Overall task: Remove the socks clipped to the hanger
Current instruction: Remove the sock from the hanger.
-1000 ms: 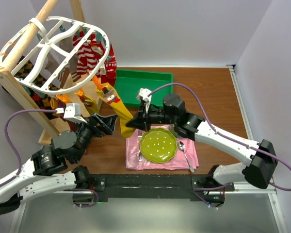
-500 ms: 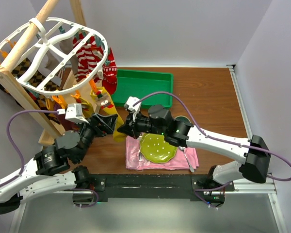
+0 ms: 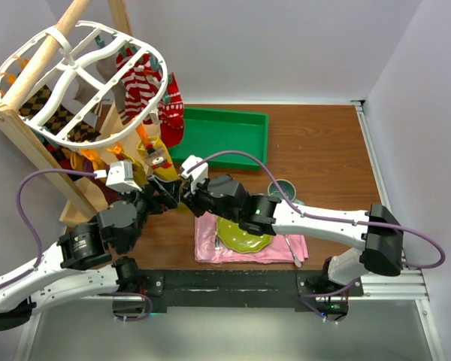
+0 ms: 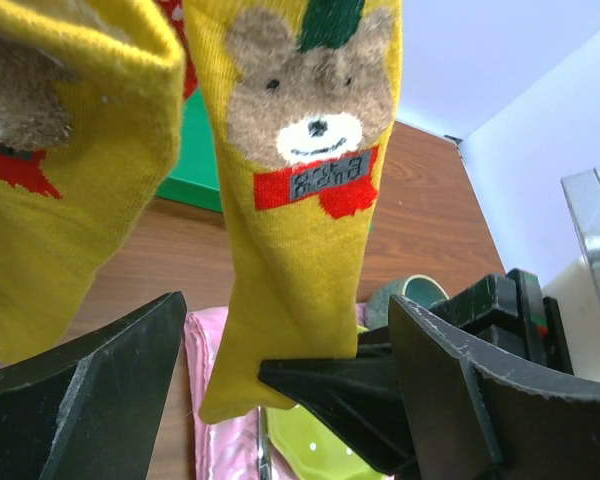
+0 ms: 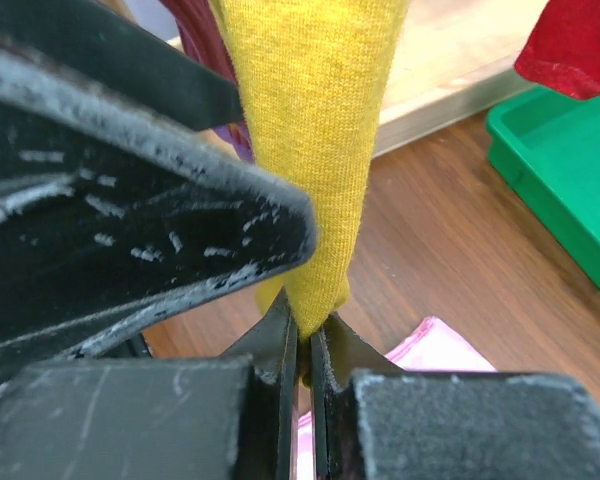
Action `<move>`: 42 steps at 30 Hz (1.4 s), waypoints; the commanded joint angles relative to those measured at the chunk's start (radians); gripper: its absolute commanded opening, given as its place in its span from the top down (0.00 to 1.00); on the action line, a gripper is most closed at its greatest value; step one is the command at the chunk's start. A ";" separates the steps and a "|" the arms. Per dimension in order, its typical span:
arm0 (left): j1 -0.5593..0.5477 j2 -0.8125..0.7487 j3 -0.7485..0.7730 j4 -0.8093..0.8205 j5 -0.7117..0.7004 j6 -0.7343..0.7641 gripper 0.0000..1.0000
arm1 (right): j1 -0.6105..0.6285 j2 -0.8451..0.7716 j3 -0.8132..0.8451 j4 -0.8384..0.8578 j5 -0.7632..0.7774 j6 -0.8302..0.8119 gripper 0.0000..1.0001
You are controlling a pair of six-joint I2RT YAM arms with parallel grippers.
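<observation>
**Right claw pinching a mustard sock below the hanger**

The hanger (image 3: 75, 66), a white oval frame, hangs from the wooden rack (image 3: 30, 143) at the left rear of the worktop (image 3: 316, 143). A mustard sock (image 4: 300, 220) with a bear motif dangles from it. The right claw (image 5: 305, 345) is clenched on this sock's toe end. The left claw (image 4: 287, 303) is released, its fingers spread on either side of the same sock without touching it. A second mustard sock (image 4: 70, 150) hangs just beside. A striped sock (image 3: 139, 83) and a maroon sock (image 3: 171, 124) hang at the frame's far rim.
</observation>
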 commanded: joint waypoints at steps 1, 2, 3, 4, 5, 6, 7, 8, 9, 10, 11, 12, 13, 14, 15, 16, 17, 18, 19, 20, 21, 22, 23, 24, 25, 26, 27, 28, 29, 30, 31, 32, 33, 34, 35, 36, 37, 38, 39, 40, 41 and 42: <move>0.000 0.012 -0.010 0.009 -0.067 -0.030 0.12 | 0.035 0.001 0.049 0.013 0.098 -0.033 1.00; 0.000 0.017 -0.008 0.003 -0.080 -0.039 0.13 | 0.038 0.005 0.049 0.016 0.109 -0.036 1.00; 0.000 0.027 -0.008 -0.005 -0.088 -0.047 0.13 | 0.043 0.007 0.052 0.019 0.114 -0.038 1.00; 0.000 0.032 -0.008 -0.014 -0.096 -0.050 0.13 | 0.050 0.005 0.054 0.022 0.112 -0.042 1.00; 0.000 0.038 -0.008 -0.020 -0.109 -0.065 0.14 | 0.055 0.008 0.055 0.025 0.115 -0.042 1.00; 0.000 0.050 -0.011 -0.029 -0.119 -0.073 0.15 | 0.066 0.010 0.058 0.025 0.125 -0.045 1.00; 0.000 0.055 -0.011 -0.032 -0.132 -0.080 0.16 | 0.070 0.012 0.062 0.026 0.129 -0.051 1.00; 0.000 0.063 -0.013 -0.032 -0.140 -0.091 0.17 | 0.076 0.012 0.063 0.031 0.134 -0.056 1.00; 0.000 0.063 -0.015 -0.035 -0.148 -0.097 0.18 | 0.086 0.013 0.060 0.034 0.144 -0.061 1.00; 0.000 0.064 -0.015 -0.038 -0.163 -0.104 0.20 | 0.090 0.013 0.059 0.039 0.145 -0.068 1.00; 0.000 0.063 -0.015 -0.040 -0.172 -0.113 0.21 | 0.093 0.013 0.057 0.040 0.145 -0.070 1.00; 0.000 0.063 -0.015 -0.039 -0.179 -0.114 0.23 | 0.098 0.013 0.055 0.042 0.146 -0.070 1.00; 0.001 0.063 -0.018 -0.034 -0.186 -0.114 0.25 | 0.099 0.013 0.052 0.045 0.146 -0.073 1.00; 0.000 0.063 -0.021 -0.029 -0.188 -0.110 0.26 | 0.101 0.013 0.051 0.049 0.143 -0.074 1.00; 0.001 0.064 -0.025 -0.017 -0.189 -0.107 0.27 | 0.105 0.013 0.048 0.054 0.143 -0.074 1.00; 0.001 0.067 -0.030 -0.012 -0.186 -0.104 0.32 | 0.106 0.013 0.043 0.060 0.140 -0.076 1.00; 0.001 0.075 -0.031 -0.011 -0.183 -0.104 0.36 | 0.107 0.015 0.042 0.065 0.137 -0.074 1.00; 0.001 0.081 -0.034 -0.014 -0.185 -0.105 0.39 | 0.110 0.016 0.043 0.066 0.135 -0.074 1.00; 0.000 0.084 -0.036 -0.016 -0.183 -0.108 0.46 | 0.112 0.018 0.043 0.068 0.126 -0.074 1.00; 0.000 0.086 -0.039 -0.016 -0.182 -0.111 0.49 | 0.110 0.016 0.043 0.077 0.119 -0.073 1.00; 0.001 0.084 -0.048 -0.014 -0.182 -0.113 0.53 | 0.112 0.018 0.042 0.083 0.109 -0.074 1.00; 0.001 0.081 -0.054 -0.014 -0.182 -0.113 0.62 | 0.115 0.018 0.039 0.088 0.100 -0.078 1.00; 0.001 0.069 -0.061 -0.008 -0.179 -0.099 0.67 | 0.115 0.018 0.036 0.100 0.083 -0.078 1.00; 0.001 0.061 -0.074 0.013 -0.174 -0.085 0.71 | 0.115 0.018 0.034 0.105 0.076 -0.079 1.00; 0.001 0.055 -0.080 0.021 -0.166 -0.065 0.79 | 0.115 0.019 0.032 0.109 0.071 -0.087 1.00; 0.001 0.038 -0.087 0.032 -0.162 -0.056 0.83 | 0.115 0.018 0.031 0.114 0.063 -0.091 1.00; 0.001 0.029 -0.097 0.044 -0.160 -0.048 0.88 | 0.113 0.018 0.028 0.118 0.059 -0.094 1.00; 0.001 0.020 -0.100 0.049 -0.153 -0.041 0.97 | 0.113 0.015 0.020 0.124 0.054 -0.105 0.98; 0.001 0.004 -0.102 0.047 -0.153 -0.032 1.00 | 0.113 0.010 0.017 0.128 0.040 -0.113 0.89; 0.001 -0.003 -0.102 0.038 -0.151 -0.031 1.00 | 0.112 0.004 0.011 0.123 0.030 -0.130 0.85; 0.001 -0.008 -0.100 0.031 -0.151 -0.033 1.00 | 0.109 -0.002 0.008 0.118 0.031 -0.142 0.71; 0.001 -0.020 -0.099 0.021 -0.148 -0.033 1.00 | 0.104 -0.024 0.002 0.114 0.025 -0.154 0.65; 0.001 -0.025 -0.097 0.005 -0.146 -0.033 1.00 | 0.087 -0.037 -0.006 0.108 -0.021 -0.159 0.59; 0.001 -0.029 -0.096 -0.005 -0.140 -0.042 1.00 | 0.067 -0.051 -0.006 0.091 -0.065 -0.160 0.49; 0.001 -0.040 -0.096 -0.011 -0.136 -0.044 1.00 | 0.046 -0.080 -0.009 0.083 -0.119 -0.157 0.45; 0.001 -0.046 -0.097 -0.025 -0.131 -0.048 1.00 | -0.010 -0.094 -0.009 0.077 -0.239 -0.159 0.42; 0.001 -0.052 -0.097 -0.028 -0.119 -0.053 1.00 | -0.043 -0.109 -0.011 0.072 -0.298 -0.151 0.38; 0.001 -0.065 -0.097 -0.031 -0.113 -0.051 1.00 | -0.072 -0.122 -0.009 0.075 -0.355 -0.141 0.37; 0.001 -0.069 -0.097 -0.029 -0.105 -0.048 1.00 | -0.130 -0.142 -0.011 0.089 -0.441 -0.116 0.36; 0.001 -0.075 -0.097 -0.029 -0.088 -0.044 1.00 | -0.158 -0.143 -0.003 0.117 -0.488 -0.102 0.34; 0.001 -0.080 -0.096 -0.029 -0.082 -0.042 1.00 | -0.204 -0.142 0.011 0.129 -0.524 -0.090 0.34; 0.001 -0.083 -0.094 -0.029 -0.073 -0.039 1.00 | -0.223 -0.118 0.056 0.137 -0.556 -0.069 0.35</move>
